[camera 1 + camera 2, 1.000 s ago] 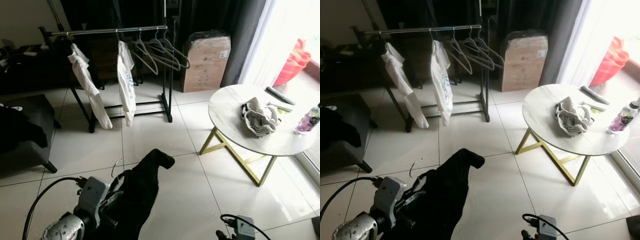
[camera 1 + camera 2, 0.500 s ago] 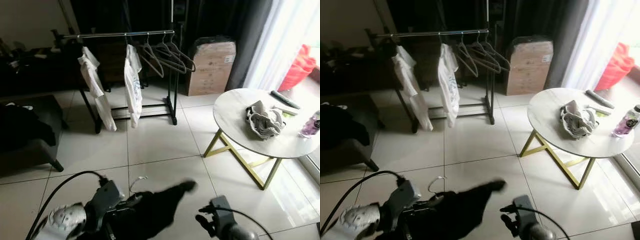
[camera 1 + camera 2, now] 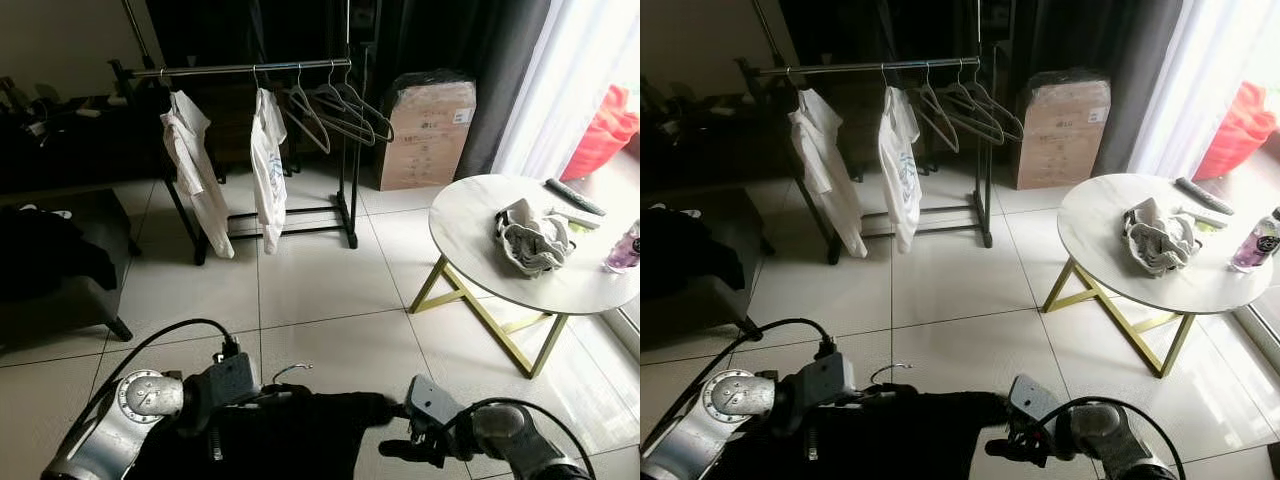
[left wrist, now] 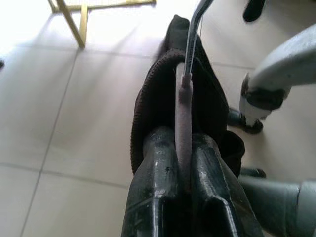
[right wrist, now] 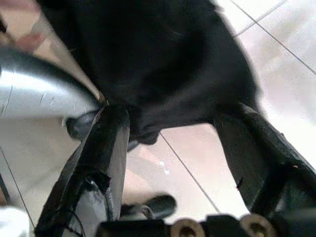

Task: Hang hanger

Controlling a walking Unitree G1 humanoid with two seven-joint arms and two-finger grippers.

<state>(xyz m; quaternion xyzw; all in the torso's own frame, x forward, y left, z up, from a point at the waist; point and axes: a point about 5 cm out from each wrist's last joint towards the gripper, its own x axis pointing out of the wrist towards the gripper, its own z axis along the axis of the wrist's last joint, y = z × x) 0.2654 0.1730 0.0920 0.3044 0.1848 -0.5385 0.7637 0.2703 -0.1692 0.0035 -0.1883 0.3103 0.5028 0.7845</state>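
Left wrist view: a grey, foam-sleeved hanger [image 4: 183, 113] with a thin metal hook is being clamped between the two glossy black fingers [image 4: 157, 177] of the left gripper [image 4: 181, 185], and a soft black knitted garment [image 4: 153, 98] is being draped over the hanger's neck. In the head views, the hanger's wire hook [image 3: 290, 370] is being shown curling up just above the dark cloth, low over the pale glossy floor tiles [image 3: 320, 290]. The right gripper [image 5: 173, 148] is being held with its fingers spread wide on either side of one end of the garment, without closing on it; whether the cloth is being touched cannot be told. Much of the garment is being cut off at the picture's lower edge, so its full shape is hard to make out. Well beyond, a black metal clothes rail [image 3: 240, 68] is being hung with two white shirts [image 3: 265, 150] and several bare grey hangers [image 3: 340, 105]. A round white marble worktop [image 3: 470, 230] on angled gold legs is carrying a crumpled grey cloth [image 3: 530, 240]. A wrapped cardboard box [image 3: 428, 130] is being stood by the dark curtain.
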